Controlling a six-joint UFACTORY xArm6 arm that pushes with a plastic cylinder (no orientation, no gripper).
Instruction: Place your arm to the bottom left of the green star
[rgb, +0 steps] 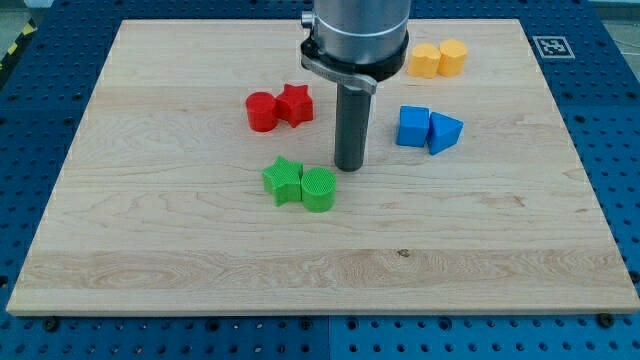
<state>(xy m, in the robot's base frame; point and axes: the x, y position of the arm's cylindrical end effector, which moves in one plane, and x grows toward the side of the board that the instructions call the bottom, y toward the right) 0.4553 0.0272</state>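
While positioned just above and to the view's right of the green pair, my tip (348, 168) rests on the board, apart from every block. No gripper fitted: plain rod, nothing to open or close, nothing held.

Task item: green star (283, 181), a little left of board centre, touching or nearly touching the green cylinder (319, 190) on its right. Target spot: bare wood to the star's lower left, on the far side of the pair from my tip.

Risks, as judged:
- Straight diagonal path crosses both green blocks; would shove the cylinder into the star and shift the very landmark.
- Route above the star passes between it and the red pair; clipping either is possible there.
- Route below the cylinder looks safer; cutting the corner too tightly would nudge the cylinder.

Other items:
- red cylinder (262, 111) and red star (295, 104), touching, above the green pair.
- blue cube (412, 127) and blue wedge (445, 132), side by side, at the view's right.
- two yellow blocks (438, 60), near the view's top, partly behind the arm; shapes unclear.
- wooden board (150, 260), on a blue perforated table (20, 180).
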